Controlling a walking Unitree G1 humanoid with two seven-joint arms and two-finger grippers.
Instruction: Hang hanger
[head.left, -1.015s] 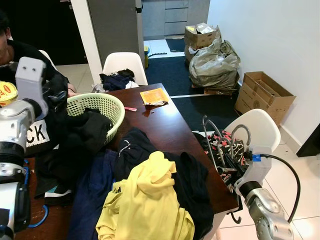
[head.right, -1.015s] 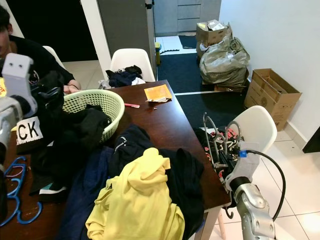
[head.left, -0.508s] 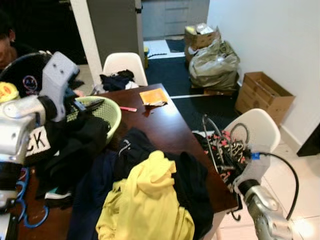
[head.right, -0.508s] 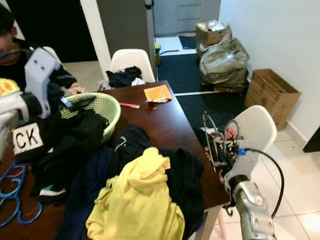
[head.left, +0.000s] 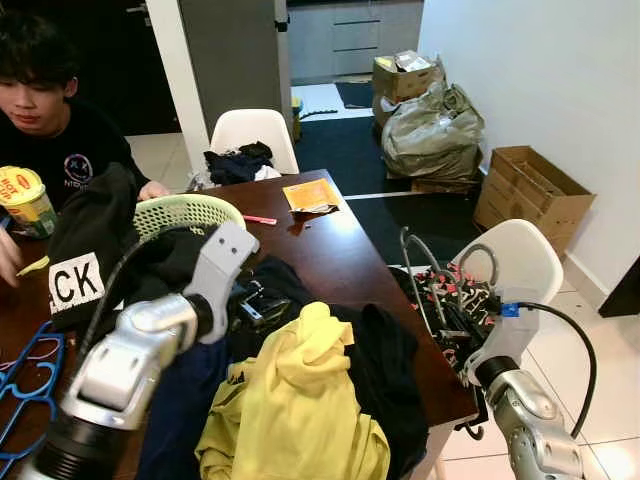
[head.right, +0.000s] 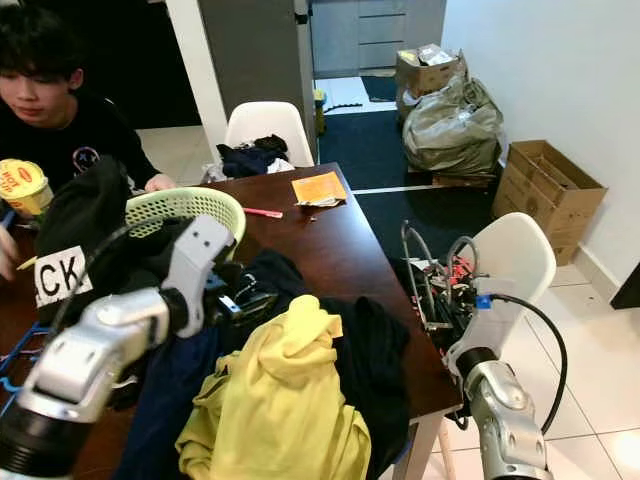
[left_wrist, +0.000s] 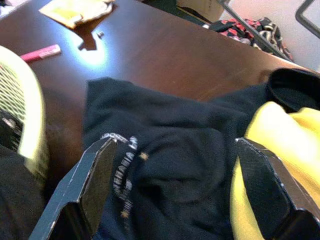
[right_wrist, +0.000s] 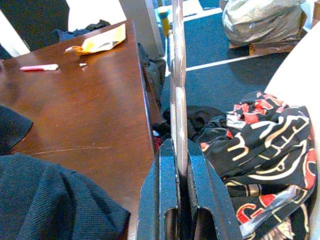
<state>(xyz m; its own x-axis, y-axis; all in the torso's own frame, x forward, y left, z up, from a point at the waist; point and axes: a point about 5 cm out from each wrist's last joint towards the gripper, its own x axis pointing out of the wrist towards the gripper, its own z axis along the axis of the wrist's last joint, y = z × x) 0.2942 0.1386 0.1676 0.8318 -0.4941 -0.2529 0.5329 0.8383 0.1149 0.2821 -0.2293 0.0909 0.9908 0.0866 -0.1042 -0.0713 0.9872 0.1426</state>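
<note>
The right gripper (right_wrist: 179, 172) sits just off the right edge of the desk (head.left: 330, 255), its two black fingers pinched tight on the thin metal bar of a hanger (right_wrist: 177, 75). The bar runs straight up out of the jaws, so the hanger's long axis lies in line with the fingers and points away toward the far end of the room. In the head views the same wire hanger (head.left: 420, 270) rises above a tangle of patterned clothes (head.left: 455, 300) heaped on the white chair (head.left: 525, 265) at the desk's right side.

The left gripper (left_wrist: 185, 185) hovers over the clothing pile in the middle of the desk, fingers spread wide and holding nothing; below it lie a dark navy garment (left_wrist: 165, 150) and the edge of a yellow hoodie (head.left: 300, 400). A green laundry basket (head.left: 190, 212) stands farther left, and blue hangers (head.left: 25, 375) lie at the near left corner.

The hanger is plainly the right arm's business (the left arm is well apart from it, across the pile). No rail or rod to hang it on can be made out in these views, and the next move is probably the left gripper reaching down to the yellow hoodie while the right holds the hanger still; the hook could snag on the patterned fabric as it later comes free.

A person sits at the far left of the desk.
</note>
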